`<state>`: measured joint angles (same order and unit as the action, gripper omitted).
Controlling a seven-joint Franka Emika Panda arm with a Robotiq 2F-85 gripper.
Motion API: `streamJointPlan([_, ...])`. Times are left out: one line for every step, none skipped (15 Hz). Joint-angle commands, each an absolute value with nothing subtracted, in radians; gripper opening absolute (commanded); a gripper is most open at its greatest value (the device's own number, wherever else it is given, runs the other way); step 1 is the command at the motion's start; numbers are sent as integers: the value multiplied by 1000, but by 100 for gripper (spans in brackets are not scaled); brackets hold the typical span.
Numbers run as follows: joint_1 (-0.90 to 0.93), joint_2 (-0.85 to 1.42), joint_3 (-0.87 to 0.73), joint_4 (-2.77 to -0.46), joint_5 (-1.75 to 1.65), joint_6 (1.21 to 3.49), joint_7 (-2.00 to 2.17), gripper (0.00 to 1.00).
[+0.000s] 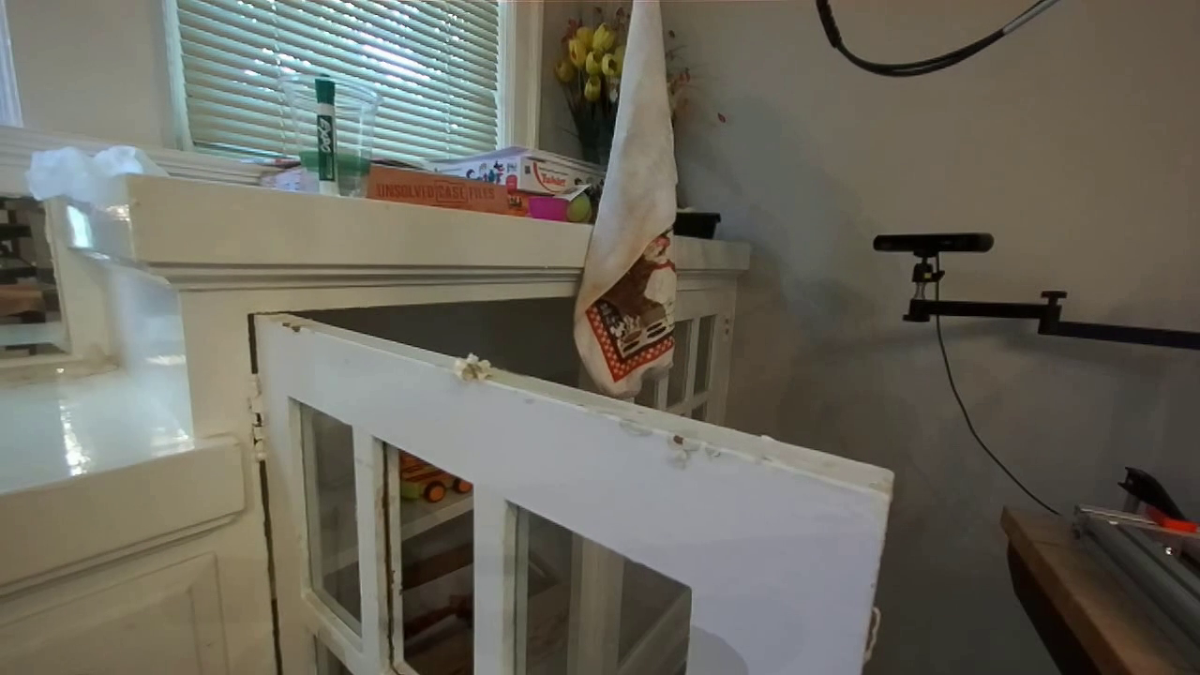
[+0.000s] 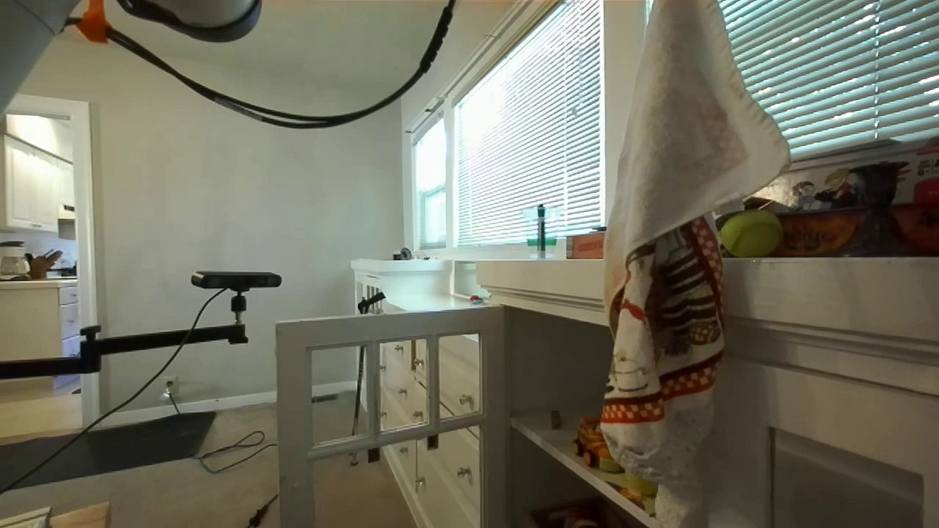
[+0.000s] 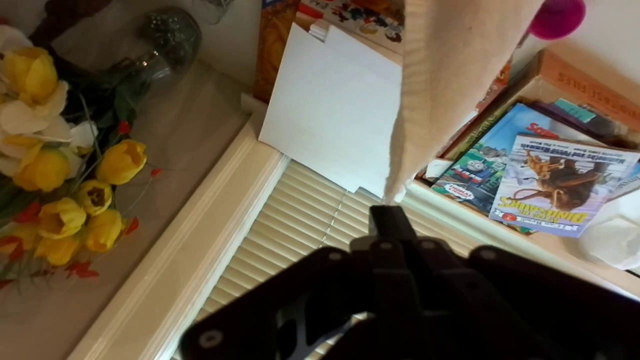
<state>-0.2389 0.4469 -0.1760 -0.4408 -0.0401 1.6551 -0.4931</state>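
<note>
My gripper (image 3: 392,217) shows in the wrist view with its black fingers together, shut on the tip of a white towel (image 3: 445,85). The towel hangs down from the fingers. In both exterior views the towel hangs in front of the cabinet's top ledge, its upper end cut off by the frame (image 1: 637,169) (image 2: 675,147). Its lower part has a red checked border and a printed figure. The gripper is out of view in both exterior views; part of the arm (image 2: 198,15) shows at the top of an exterior view.
A white cabinet door (image 1: 787,525) with glass panes stands open (image 2: 293,411). On the ledge are a green marker (image 1: 325,141), an orange box (image 1: 436,190), books (image 3: 562,185) and a tennis ball (image 2: 751,233). Yellow flowers (image 3: 62,217) stand in a corner. A camera (image 2: 236,279) sits on a black arm.
</note>
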Motion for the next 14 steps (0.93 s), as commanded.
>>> streamJointPlan([-249,453,-130,-441,-56,1748,-560,0])
streamJointPlan([-255,457,-113,-442,-37,1777,-574,0])
streamJointPlan([-262,467,-91,-442,-14,1819,-598,0])
streamJointPlan([-267,477,-71,-442,3,1851,-614,0])
streamJointPlan([-269,488,-55,-442,12,1887,-627,0])
streamJointPlan([-271,499,-40,-443,20,1932,-640,0])
streamJointPlan([-271,508,-28,-443,26,1966,-651,0])
streamJointPlan([-268,516,-19,-443,25,1997,-668,0])
streamJointPlan([-266,522,-10,-443,26,2020,-685,0])
streamJointPlan([-266,530,0,-443,31,2042,-700,0])
streamJointPlan([-265,537,12,-443,37,2060,-715,0])
streamJointPlan([-266,545,27,-444,51,2078,-729,0])
streamJointPlan([-268,556,44,-443,68,2101,-753,0])
streamJointPlan([-269,566,60,-443,85,2126,-783,0])
